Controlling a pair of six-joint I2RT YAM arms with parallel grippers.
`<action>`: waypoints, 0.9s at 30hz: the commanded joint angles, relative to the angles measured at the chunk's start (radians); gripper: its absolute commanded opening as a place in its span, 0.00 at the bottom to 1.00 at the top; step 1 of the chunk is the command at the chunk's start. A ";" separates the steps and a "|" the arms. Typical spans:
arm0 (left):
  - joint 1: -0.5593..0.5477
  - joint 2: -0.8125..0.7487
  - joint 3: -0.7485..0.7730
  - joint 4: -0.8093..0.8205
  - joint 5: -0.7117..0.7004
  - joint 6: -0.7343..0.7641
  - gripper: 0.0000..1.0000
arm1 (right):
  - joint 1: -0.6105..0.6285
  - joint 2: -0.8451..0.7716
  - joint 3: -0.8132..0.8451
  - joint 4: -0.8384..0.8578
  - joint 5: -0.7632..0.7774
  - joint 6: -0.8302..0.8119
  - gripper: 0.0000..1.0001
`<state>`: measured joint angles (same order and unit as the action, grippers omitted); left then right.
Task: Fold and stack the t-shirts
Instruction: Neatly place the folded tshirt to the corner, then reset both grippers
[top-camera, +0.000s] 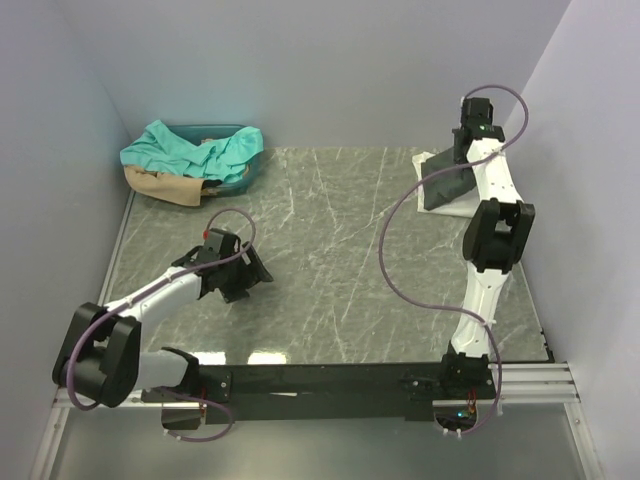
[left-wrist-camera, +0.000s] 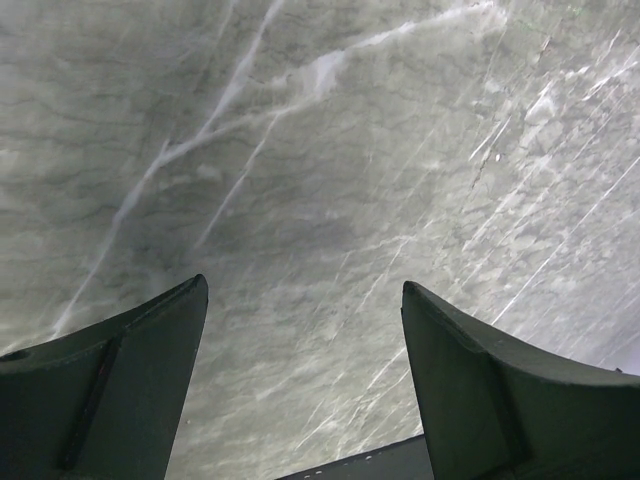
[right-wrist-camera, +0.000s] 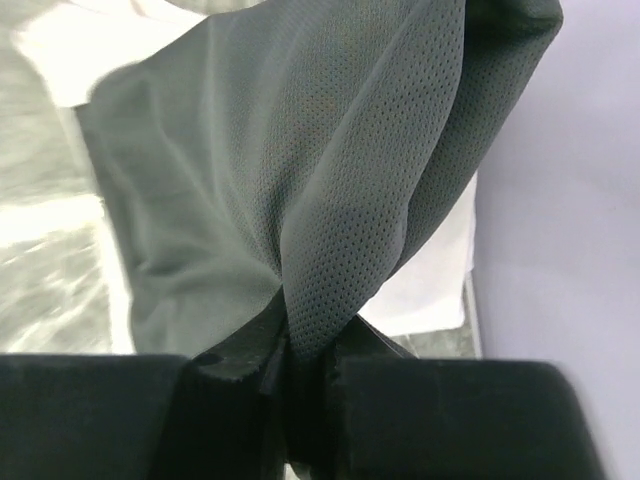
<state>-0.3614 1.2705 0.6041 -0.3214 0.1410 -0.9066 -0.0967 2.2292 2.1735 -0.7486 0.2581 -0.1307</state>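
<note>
A dark charcoal grey t-shirt (top-camera: 445, 183) lies folded over a white t-shirt (top-camera: 452, 208) at the far right of the table. My right gripper (top-camera: 462, 150) is shut on a pinched fold of the grey t-shirt (right-wrist-camera: 330, 200), lifting that edge; the white t-shirt (right-wrist-camera: 440, 270) shows beneath. A teal t-shirt (top-camera: 190, 150) and a tan t-shirt (top-camera: 160, 185) are heaped at the far left. My left gripper (top-camera: 240, 280) hovers open over bare marble, its fingers (left-wrist-camera: 130, 390) wide apart with nothing between them.
The teal and tan shirts sit in a teal basket (top-camera: 245, 175) at the back left corner. Grey walls close in the left, back and right sides. The marble tabletop (top-camera: 330, 260) ends at a black rail (top-camera: 320, 380) near the arm bases.
</note>
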 joint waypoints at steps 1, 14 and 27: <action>0.001 -0.052 0.017 -0.033 -0.035 0.002 0.84 | -0.034 0.046 0.051 0.058 0.036 0.037 0.23; -0.001 -0.201 0.085 -0.067 -0.138 0.041 0.86 | -0.025 -0.316 -0.348 0.293 0.049 0.129 0.94; -0.001 -0.390 0.086 -0.054 -0.283 0.063 0.86 | 0.289 -1.029 -1.097 0.502 -0.019 0.368 0.95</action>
<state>-0.3614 0.9279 0.6720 -0.3981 -0.0841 -0.8711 0.0483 1.3197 1.1992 -0.3344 0.2436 0.1452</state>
